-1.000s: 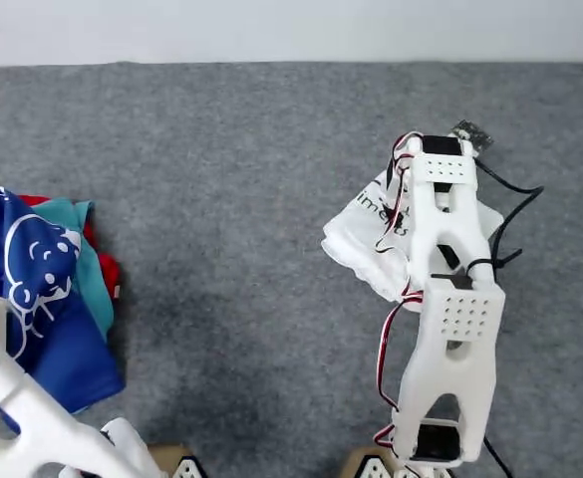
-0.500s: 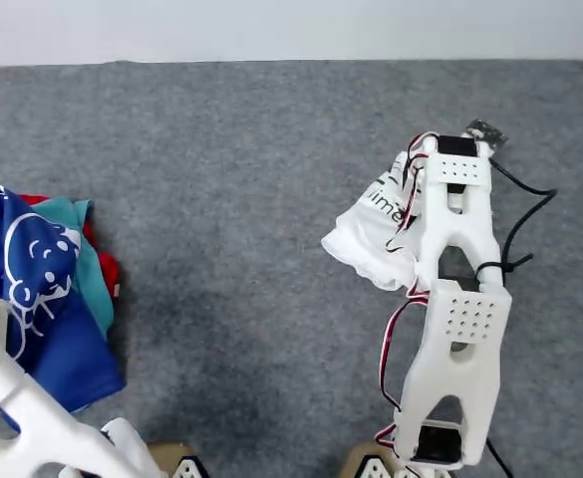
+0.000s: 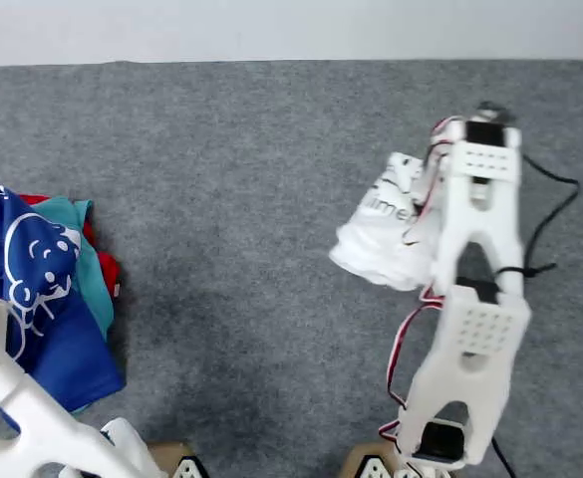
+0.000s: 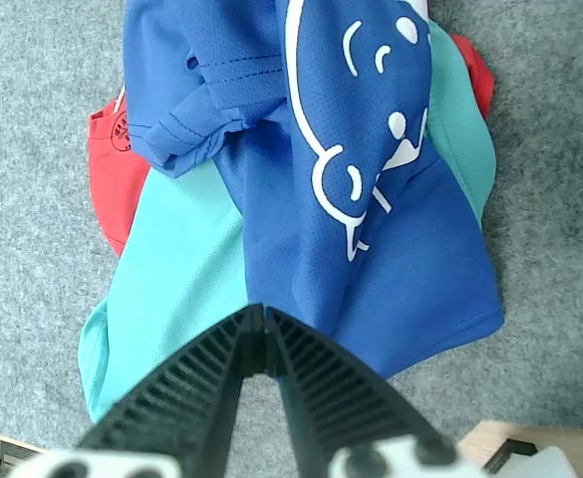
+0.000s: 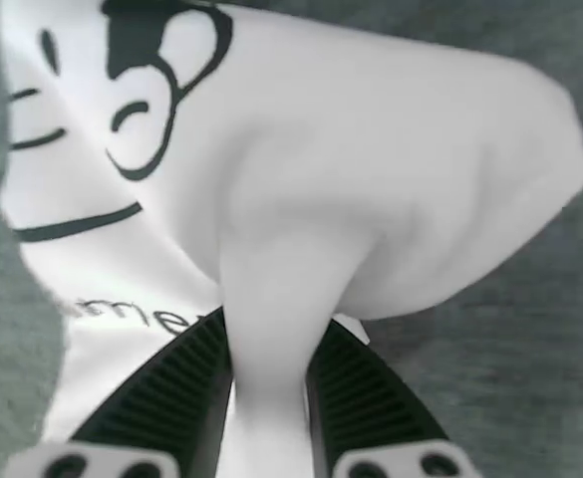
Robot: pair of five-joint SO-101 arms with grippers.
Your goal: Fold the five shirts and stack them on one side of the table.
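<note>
The right gripper (image 5: 271,334) is clamped on a bunched fold of the white shirt (image 3: 381,234), which is crumpled beside the arm over the right half of the grey surface (image 3: 231,179). The left gripper (image 4: 263,317) has its jaws pressed together with nothing between them and is positioned over the blue shirt (image 4: 371,199). That shirt lies on top of a teal shirt (image 4: 171,269) and a red shirt (image 4: 117,189) in a pile at the left edge of the surface.

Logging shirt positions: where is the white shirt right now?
High view: the white shirt is bunched right of centre, pinched in the right pincer, opposite the shirt pile.
</note>
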